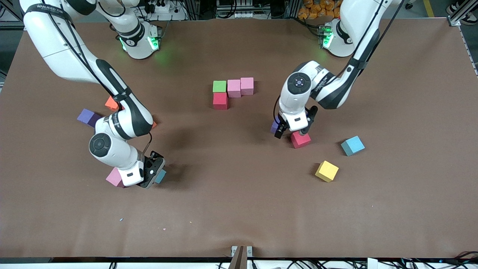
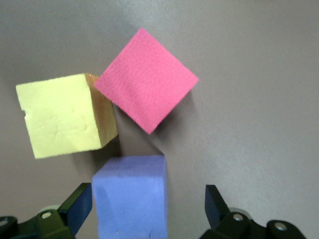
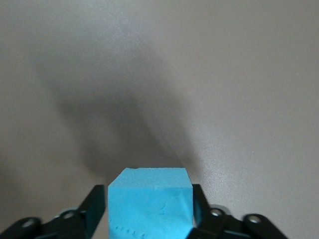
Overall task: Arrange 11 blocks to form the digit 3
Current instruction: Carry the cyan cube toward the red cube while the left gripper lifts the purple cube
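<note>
**Right jaws closing around a light blue block, left jaws spread at a purple one**

Nearest the front edge of the desk (image 1: 239, 216) I see the right gripper (image 1: 154, 175) down low at its own arm's end; in its wrist view the jaws are closing around a light blue block (image 3: 150, 203), not yet pinching it. Touching that gripper's body sits a pink block (image 1: 114, 177). Toward the left arm's end lie a yellow block (image 1: 326, 171) and, a little farther up the desk, a second light blue block (image 1: 352, 145), apart from each other.

Next comes the left gripper (image 1: 293, 132), jaws spread wide, with a purple block (image 2: 130, 196) between them and not gripped; a red block (image 1: 300, 139) lies just beside it.

Farther toward the bases, near the desk's middle, I have the started figure: a red block (image 1: 220, 101) with a green block (image 1: 219, 86) touching it, then two pink blocks (image 1: 240, 87) in a row beside the green.

By the right arm, another purple block (image 1: 88, 117) and an orange block (image 1: 111, 103) lie partly hidden.
</note>
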Tool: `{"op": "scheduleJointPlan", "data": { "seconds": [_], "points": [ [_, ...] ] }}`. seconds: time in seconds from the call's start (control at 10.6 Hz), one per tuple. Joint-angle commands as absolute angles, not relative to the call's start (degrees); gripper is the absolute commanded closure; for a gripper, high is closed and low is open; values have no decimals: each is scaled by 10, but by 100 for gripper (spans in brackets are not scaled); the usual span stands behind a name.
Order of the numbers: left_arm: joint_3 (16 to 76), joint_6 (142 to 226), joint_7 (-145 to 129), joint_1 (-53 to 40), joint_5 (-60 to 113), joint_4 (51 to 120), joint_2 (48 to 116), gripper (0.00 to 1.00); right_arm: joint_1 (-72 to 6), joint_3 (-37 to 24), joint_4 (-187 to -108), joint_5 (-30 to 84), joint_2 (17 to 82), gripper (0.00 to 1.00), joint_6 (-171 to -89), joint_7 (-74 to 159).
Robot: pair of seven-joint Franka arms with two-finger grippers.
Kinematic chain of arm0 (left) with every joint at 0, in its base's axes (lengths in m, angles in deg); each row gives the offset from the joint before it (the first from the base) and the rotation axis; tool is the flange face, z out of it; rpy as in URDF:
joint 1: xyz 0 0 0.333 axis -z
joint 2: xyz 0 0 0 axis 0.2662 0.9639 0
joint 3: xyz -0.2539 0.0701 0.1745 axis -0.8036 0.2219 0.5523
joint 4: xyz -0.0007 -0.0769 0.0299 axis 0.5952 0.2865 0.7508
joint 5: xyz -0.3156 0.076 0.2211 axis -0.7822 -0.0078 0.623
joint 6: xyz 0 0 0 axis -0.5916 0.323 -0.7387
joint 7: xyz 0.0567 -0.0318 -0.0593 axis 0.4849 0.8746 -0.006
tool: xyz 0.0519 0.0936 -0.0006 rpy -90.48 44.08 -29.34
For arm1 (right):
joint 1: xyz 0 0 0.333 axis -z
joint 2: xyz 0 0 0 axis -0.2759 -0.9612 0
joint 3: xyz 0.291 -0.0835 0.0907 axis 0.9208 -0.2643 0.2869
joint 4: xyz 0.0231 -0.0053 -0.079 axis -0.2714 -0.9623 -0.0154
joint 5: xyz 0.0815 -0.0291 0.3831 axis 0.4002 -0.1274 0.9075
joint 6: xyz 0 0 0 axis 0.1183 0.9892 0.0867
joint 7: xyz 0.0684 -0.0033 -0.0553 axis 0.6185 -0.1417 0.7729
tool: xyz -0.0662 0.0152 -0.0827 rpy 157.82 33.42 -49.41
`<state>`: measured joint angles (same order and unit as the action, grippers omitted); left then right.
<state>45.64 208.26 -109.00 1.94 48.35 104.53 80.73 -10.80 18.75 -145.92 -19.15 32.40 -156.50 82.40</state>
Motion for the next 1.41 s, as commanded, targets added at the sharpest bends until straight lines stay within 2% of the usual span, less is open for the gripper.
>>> {"op": "scheduleJointPlan", "data": {
  "seconds": [0.0,0.09,0.56,0.66,0.75,0.85,0.94,1.32],
  "points": [
    [452,2115,-1118,21,514,1051,837,0,-111,186,-1465,-184,332,89,-1564,825],
    [452,2118,-1131,25,525,1051,849,0,-112,187,-1465,-183,334,100,-1563,818],
    [452,2121,-1141,27,534,1046,866,0,-169,188,-1496,-180,397,100,-1521,623],
    [451,2121,-1140,23,534,1046,868,14,-189,188,-1514,-180,415,100,-1521,555],
    [449,2121,-1132,16,538,1045,867,70,-208,188,-1532,-179,433,100,-1521,476],
    [449,2121,-1138,17,537,1044,867,95,-229,188,-1547,-180,448,100,-1521,382],
    [449,2120,-1141,16,533,1042,863,100,-250,188,-1553,-180,455,100,-1521,309],
    [452,2109,-1185,-20,528,993,862,100,-309,188,-1603,-180,482,100,-1536,88]
  ]
}}
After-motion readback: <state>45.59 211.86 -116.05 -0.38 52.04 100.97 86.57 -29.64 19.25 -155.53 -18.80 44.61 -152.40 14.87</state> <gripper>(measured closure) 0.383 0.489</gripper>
